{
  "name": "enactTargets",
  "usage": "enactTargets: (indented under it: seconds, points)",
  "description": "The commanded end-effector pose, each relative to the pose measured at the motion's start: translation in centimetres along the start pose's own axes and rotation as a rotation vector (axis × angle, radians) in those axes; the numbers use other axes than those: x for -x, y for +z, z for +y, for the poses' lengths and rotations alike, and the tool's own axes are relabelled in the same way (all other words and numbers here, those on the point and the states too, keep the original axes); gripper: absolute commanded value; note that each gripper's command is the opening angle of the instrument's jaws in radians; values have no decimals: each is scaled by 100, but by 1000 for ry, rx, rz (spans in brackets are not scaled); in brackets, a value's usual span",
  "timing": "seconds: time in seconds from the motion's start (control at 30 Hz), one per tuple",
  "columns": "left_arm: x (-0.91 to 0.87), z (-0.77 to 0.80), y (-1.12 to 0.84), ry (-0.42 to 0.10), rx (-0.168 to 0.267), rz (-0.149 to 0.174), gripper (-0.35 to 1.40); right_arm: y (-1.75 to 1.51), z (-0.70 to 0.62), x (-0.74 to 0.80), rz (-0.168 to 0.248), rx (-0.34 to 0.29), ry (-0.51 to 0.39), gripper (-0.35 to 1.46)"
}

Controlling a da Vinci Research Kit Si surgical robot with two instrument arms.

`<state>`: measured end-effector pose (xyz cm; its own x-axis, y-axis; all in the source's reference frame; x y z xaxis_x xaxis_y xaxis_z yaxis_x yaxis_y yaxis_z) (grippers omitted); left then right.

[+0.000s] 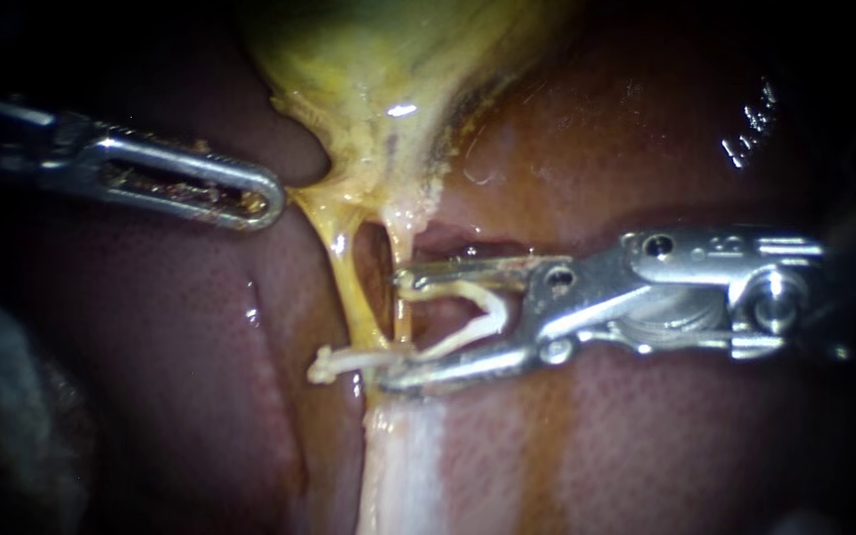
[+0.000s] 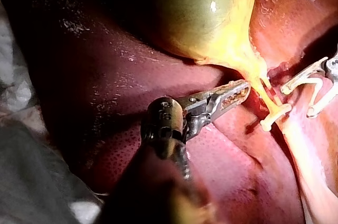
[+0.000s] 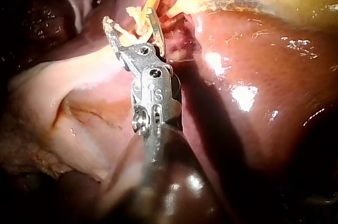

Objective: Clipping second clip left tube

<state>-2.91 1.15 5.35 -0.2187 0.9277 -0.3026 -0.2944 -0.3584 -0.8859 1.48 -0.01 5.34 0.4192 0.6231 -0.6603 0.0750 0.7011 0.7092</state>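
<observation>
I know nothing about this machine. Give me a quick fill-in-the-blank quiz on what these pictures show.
1. The right tool holds a white, V-shaped ___ between its jaws.
2. The left tool grips the yellow neck of the ___.
3. A placed clip sits across a yellow ___.
4. The dark red organ beneath everything is the ___.

Missing words: clip; gallbladder; tube; liver.

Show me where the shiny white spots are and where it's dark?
Endoscope view: a white glint on the gallbladder, sparkles on the liver, darkness around the left instrument. Left wrist view: a glint on the gallbladder. Right wrist view: glare patches on the liver, and the right instrument, carrying a clip, throws a shadow beside it.
</observation>
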Motion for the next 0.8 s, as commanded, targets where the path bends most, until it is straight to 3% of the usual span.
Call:
enactTargets:
  seconds: [0.03, 0.4, 0.8]
  points:
    - [0, 0, 0, 0, -1, 0, -35, 2, 1, 2, -1, -2, 9, 49]
    - [0, 2, 2, -1, -2, 1, -35, 22, 24, 36, -15, -20, 77, 49]
    - [0, 3, 4, -1, -3, 2, -35, 48, 45, 43, -7, -51, 112, 50]
